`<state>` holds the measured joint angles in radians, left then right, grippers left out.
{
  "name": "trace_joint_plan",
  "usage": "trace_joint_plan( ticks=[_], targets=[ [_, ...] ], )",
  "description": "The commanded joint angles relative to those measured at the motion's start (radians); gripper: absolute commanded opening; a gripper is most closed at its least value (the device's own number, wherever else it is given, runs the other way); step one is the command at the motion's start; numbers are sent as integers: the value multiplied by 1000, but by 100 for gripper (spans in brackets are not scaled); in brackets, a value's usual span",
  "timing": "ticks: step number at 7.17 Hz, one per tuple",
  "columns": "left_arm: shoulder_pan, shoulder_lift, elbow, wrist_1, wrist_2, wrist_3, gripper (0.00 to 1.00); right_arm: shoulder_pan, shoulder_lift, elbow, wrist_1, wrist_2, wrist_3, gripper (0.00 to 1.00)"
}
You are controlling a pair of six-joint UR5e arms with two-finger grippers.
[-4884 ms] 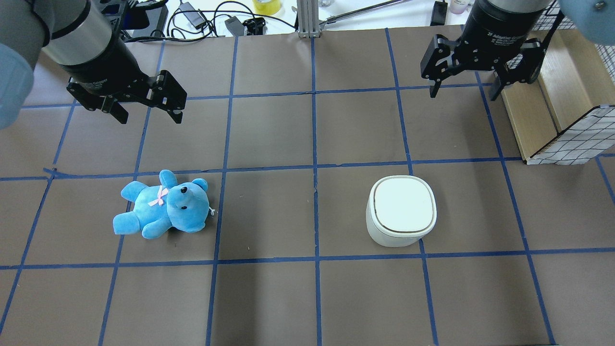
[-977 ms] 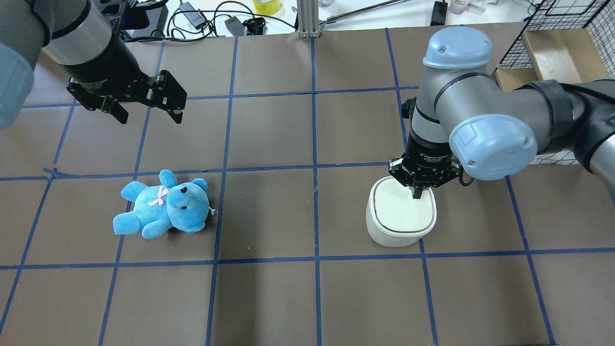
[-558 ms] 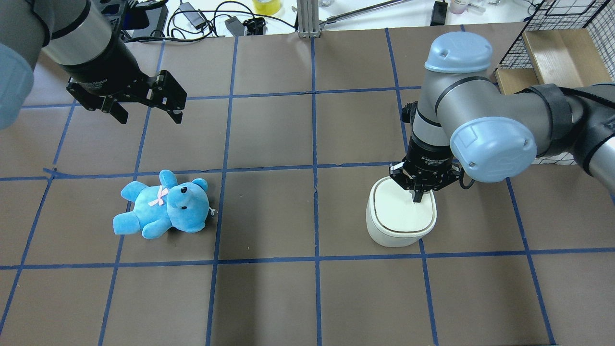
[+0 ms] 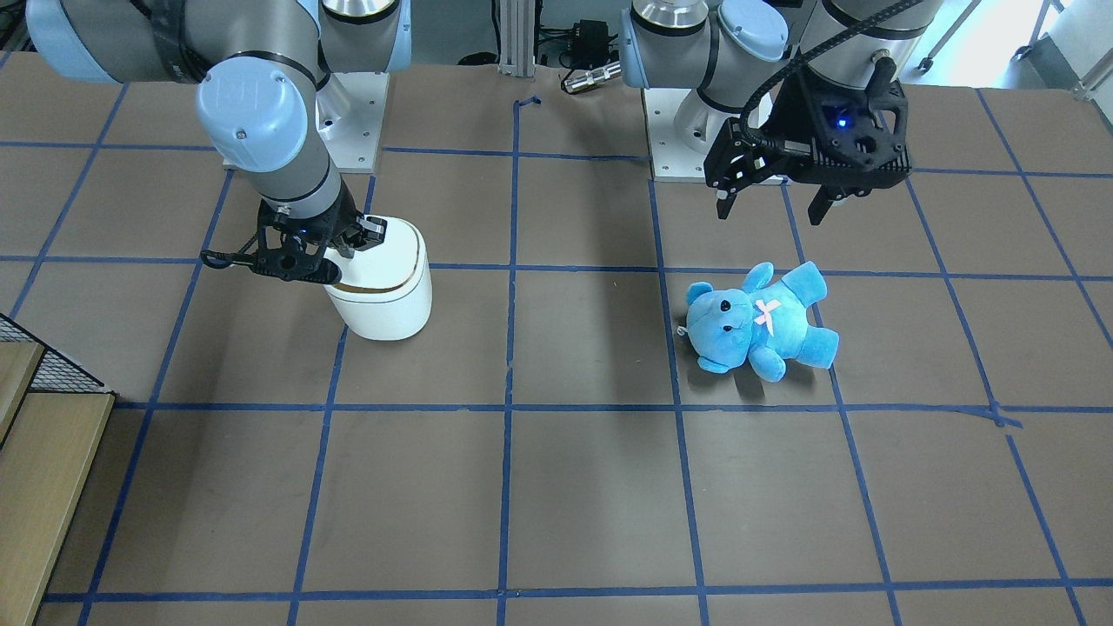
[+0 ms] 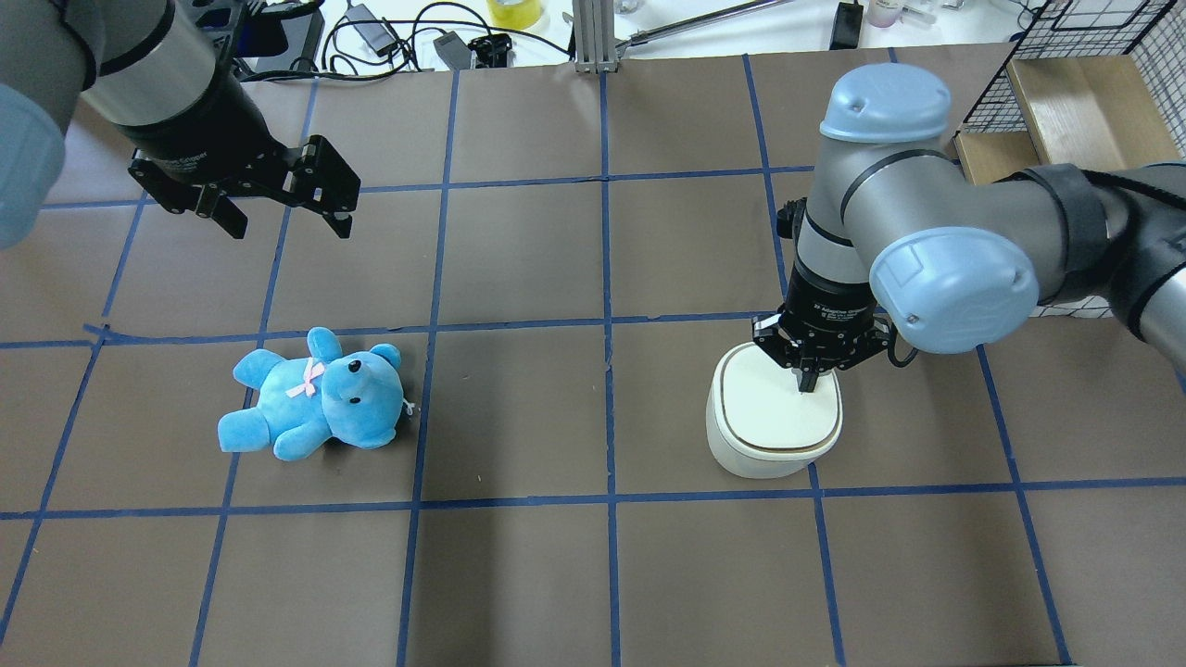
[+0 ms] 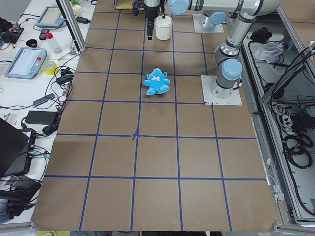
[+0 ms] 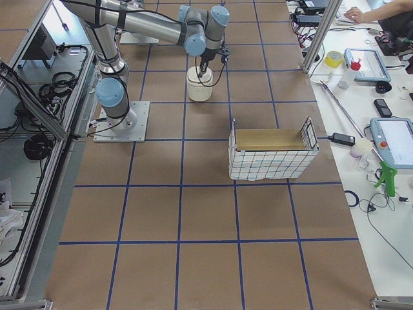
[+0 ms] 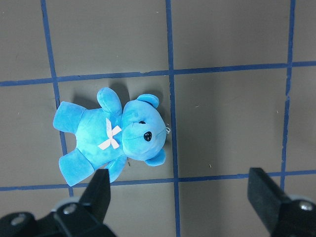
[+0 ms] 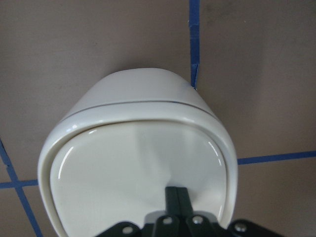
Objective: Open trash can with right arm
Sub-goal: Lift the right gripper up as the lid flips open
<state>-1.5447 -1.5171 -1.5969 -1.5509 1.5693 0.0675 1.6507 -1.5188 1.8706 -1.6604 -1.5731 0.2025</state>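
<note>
Brown paper crossed by blue tape lines covers the table (image 5: 519,574). The right arm (image 5: 927,232) bends down over the trash can (image 5: 774,445), which stands upright on the robot's right half of the table, lid shut. The blue bear (image 5: 315,398) lies face up, well apart on the left half. The left gripper (image 5: 289,227) hangs above the table, fingers spread, holding nothing. The right gripper (image 5: 806,384) has its fingers pressed together, tips touching the lid.
</note>
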Motion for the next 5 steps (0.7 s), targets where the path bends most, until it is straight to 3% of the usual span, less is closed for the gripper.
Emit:
trace_joint_plan(
  ticks=[1,4,5],
  targets=[
    [0,0,0,0,0,0,100,1,-1,-153,182,7,20,0],
    [0,0,0,0,0,0,100,1,-24,-365,356,-7,21,0],
    [0,0,0,0,0,0,100,-2,-24,-379,340,-4,9,0]
  ],
)
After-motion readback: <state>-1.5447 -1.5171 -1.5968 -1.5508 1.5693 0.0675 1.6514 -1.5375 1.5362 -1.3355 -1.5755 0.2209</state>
